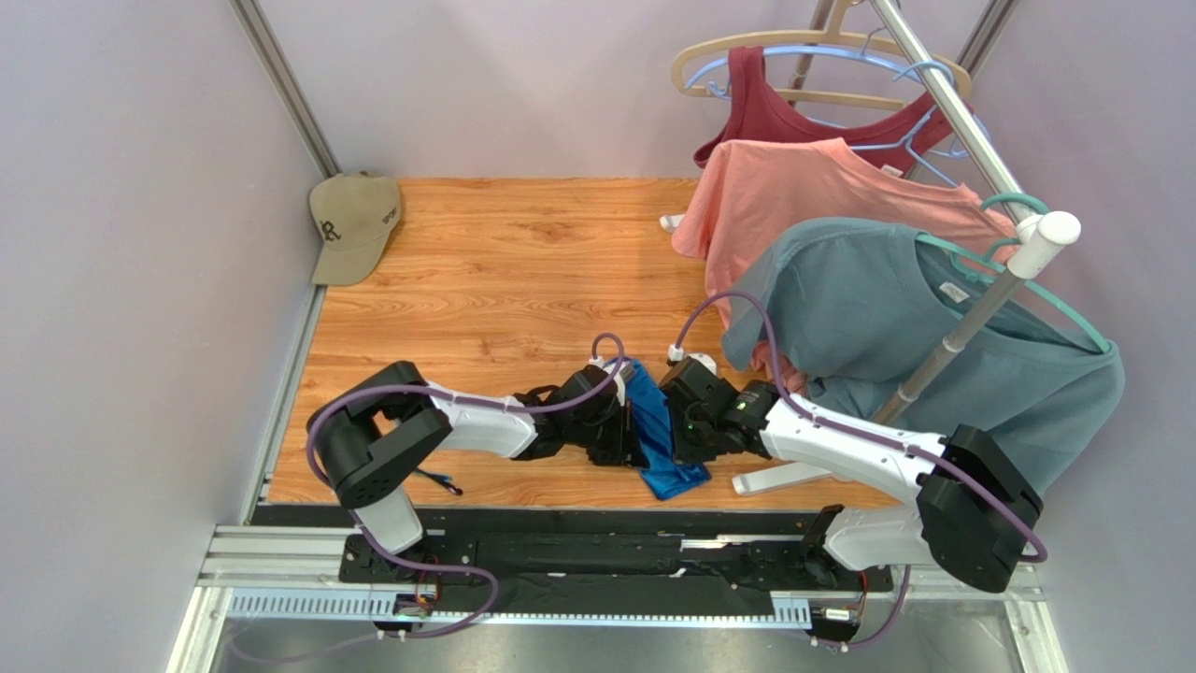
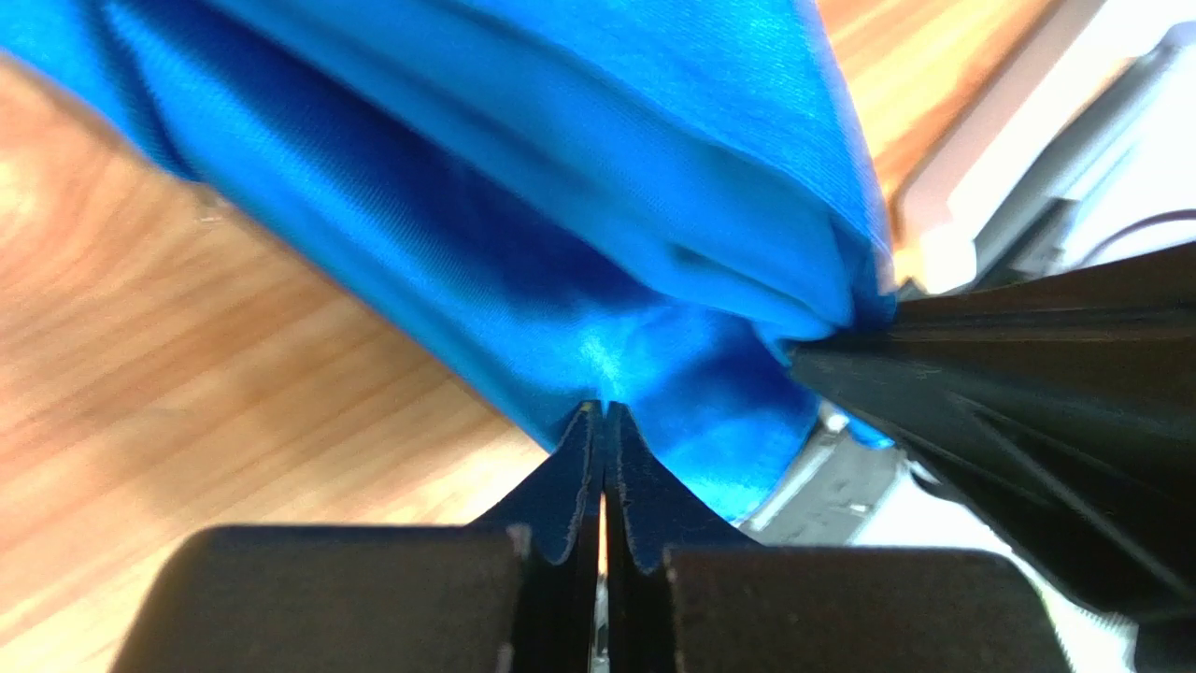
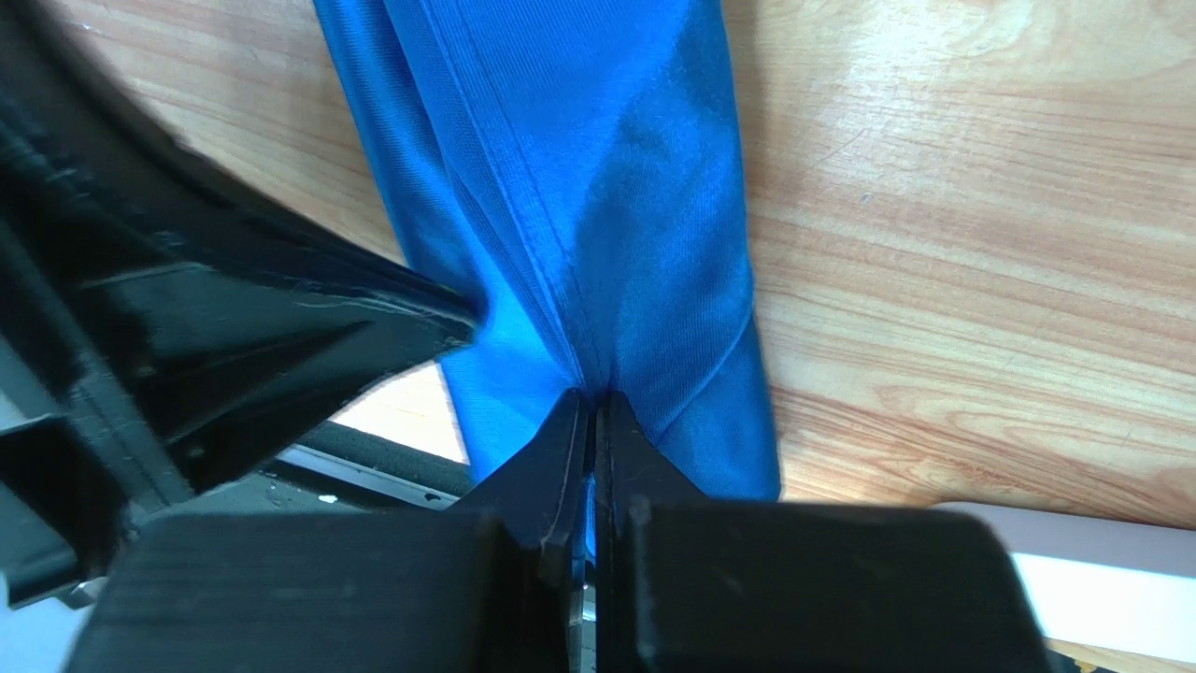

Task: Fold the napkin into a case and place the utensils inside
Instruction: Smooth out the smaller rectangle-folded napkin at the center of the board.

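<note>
The royal-blue napkin [image 1: 656, 421] lies gathered into a narrow, long strip on the wooden table near the front edge, between my two grippers. My left gripper [image 1: 628, 421] comes at it from the left; in the left wrist view its jaws [image 2: 605, 410] are shut on a small pinch of napkin [image 2: 562, 211]. My right gripper [image 1: 677, 421] comes from the right, and in the right wrist view it [image 3: 591, 396] is shut on the napkin [image 3: 590, 168], with blue cloth between the jaws. A thin dark stick, possibly one of the utensils [image 1: 441, 484], lies beside the left arm.
A khaki cap [image 1: 351, 222] sits in the far left corner. A clothes rack pole [image 1: 983, 302] at the right carries a teal-grey T-shirt [image 1: 899, 323], a salmon T-shirt [image 1: 800, 196] and a red tank top [image 1: 786, 119]. The rack's white foot [image 1: 779, 480] lies just right of the napkin.
</note>
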Controlling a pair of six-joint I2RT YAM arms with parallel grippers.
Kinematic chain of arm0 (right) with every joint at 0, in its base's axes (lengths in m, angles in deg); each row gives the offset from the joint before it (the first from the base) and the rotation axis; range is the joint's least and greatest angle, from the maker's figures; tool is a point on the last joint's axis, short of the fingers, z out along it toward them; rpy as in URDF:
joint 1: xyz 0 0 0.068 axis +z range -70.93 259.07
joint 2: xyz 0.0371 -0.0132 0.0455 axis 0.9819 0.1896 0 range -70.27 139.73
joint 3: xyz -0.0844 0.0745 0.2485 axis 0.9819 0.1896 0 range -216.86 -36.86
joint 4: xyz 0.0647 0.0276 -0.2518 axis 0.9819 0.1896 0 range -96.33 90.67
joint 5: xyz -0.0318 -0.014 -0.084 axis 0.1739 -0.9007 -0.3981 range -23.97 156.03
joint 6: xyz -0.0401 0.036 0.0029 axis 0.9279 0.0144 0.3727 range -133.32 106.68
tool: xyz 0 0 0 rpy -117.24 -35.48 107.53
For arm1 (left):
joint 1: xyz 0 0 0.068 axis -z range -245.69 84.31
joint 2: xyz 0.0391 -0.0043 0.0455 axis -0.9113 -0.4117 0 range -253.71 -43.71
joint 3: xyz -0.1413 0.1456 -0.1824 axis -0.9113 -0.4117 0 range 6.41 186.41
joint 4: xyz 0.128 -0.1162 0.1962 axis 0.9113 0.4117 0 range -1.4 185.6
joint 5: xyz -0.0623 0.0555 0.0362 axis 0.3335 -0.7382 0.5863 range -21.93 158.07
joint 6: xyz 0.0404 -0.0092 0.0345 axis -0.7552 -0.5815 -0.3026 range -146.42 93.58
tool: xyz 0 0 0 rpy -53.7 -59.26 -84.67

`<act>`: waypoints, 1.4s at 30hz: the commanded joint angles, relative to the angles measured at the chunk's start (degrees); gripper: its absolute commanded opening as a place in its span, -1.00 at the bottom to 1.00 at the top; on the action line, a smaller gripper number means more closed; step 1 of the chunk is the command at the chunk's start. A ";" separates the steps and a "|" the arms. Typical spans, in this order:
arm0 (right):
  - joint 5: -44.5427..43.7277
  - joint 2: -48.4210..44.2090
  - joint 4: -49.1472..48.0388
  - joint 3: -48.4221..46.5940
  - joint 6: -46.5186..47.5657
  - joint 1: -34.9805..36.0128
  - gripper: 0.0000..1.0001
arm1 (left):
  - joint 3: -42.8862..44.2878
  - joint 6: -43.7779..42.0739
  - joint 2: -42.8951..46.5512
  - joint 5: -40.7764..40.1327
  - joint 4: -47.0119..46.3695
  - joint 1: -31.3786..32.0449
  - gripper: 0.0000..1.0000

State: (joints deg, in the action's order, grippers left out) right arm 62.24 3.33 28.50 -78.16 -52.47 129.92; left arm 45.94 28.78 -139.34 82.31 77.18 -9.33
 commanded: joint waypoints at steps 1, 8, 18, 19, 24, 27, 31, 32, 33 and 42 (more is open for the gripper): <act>1.15 -1.36 -1.69 -1.15 -0.04 -0.14 -1.00 | -0.15 -0.09 -4.02 -1.05 -3.96 -0.20 -1.00; 7.57 0.31 -6.43 -0.54 -3.90 -0.14 -1.00 | -0.42 0.96 -5.61 -0.62 -6.86 0.77 -1.00; 6.78 3.39 -11.18 2.71 -6.81 -0.31 -1.00 | -0.50 0.79 -3.51 -0.70 -6.16 1.30 -1.00; 6.61 3.48 -11.62 3.06 -6.64 -0.40 -1.00 | -0.68 0.61 -3.16 -0.79 -5.55 1.30 -1.00; 6.95 5.23 -13.38 4.21 -5.14 -1.19 -1.00 | -1.03 -1.23 1.40 -1.49 -1.86 1.30 -1.00; 7.66 5.94 -14.61 5.35 -4.53 -1.81 -1.00 | -0.68 -3.94 6.31 -2.20 3.49 0.25 -0.86; 9.24 4.54 -16.28 6.84 -3.82 -1.98 -0.97 | -0.24 -5.80 11.61 1.48 8.42 -5.72 -0.86; 9.33 4.44 -16.28 6.93 -3.39 -1.98 -0.94 | 0.19 -5.98 12.13 2.62 8.26 -8.17 -0.88; 9.50 4.44 -16.55 7.02 -3.03 -1.98 -0.93 | 1.24 -6.07 12.49 4.11 8.00 -9.06 -0.90; 11.79 5.15 -18.30 7.81 -2.06 -1.98 -0.85 | 14.33 -7.47 -2.07 8.70 5.89 -11.01 -1.00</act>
State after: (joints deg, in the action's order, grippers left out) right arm 73.15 8.12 11.60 -71.60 -55.86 128.00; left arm 56.32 23.60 -135.58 88.36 84.00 -20.48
